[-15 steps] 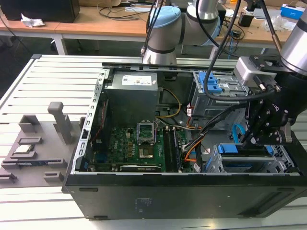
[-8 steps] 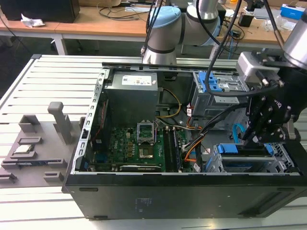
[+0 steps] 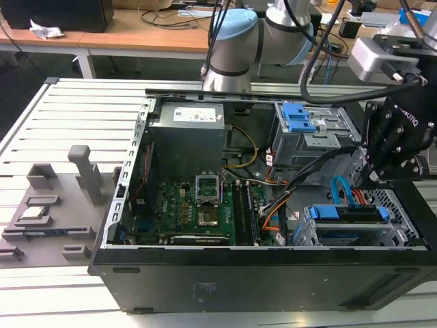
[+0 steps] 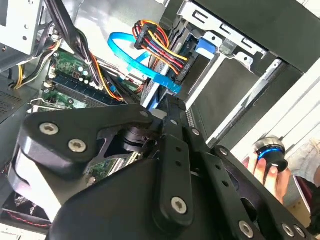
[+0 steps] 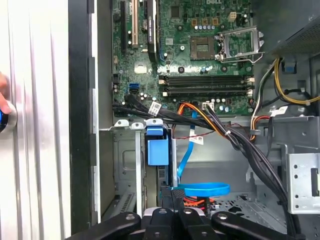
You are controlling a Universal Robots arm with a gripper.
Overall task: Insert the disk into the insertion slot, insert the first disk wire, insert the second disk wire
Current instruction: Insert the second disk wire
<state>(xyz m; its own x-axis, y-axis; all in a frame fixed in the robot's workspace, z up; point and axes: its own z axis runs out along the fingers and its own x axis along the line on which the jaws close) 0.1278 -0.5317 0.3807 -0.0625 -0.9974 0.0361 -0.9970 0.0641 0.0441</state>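
Gripper [image 5: 170, 212] stood low over the rear of the disk [image 5: 159, 150], fingers drawn close together on what looked like a black connector at the end of the flat blue cable [image 4: 145, 62]. The grip itself was partly hidden, so I judged it pinching the connector rather than saw it plainly.

Disk sat seated in the insertion slot [image 3: 341, 236], blue carrier frame flush in the perforated cage. That step looked done.

Step in hand, as I judged: a wire insertion. Which of the two wires I could not tell. The move called for squaring the connector to the disk's port and pressing straight in, without snagging the red-yellow-black power bundle [image 4: 155, 42] lying just beside the disk's rear.

Further from the disk: the motherboard [image 5: 200, 50], well apart. A person's hand [image 4: 270, 172] rested on a blue-ringed knob [image 4: 270, 154] outside the case.
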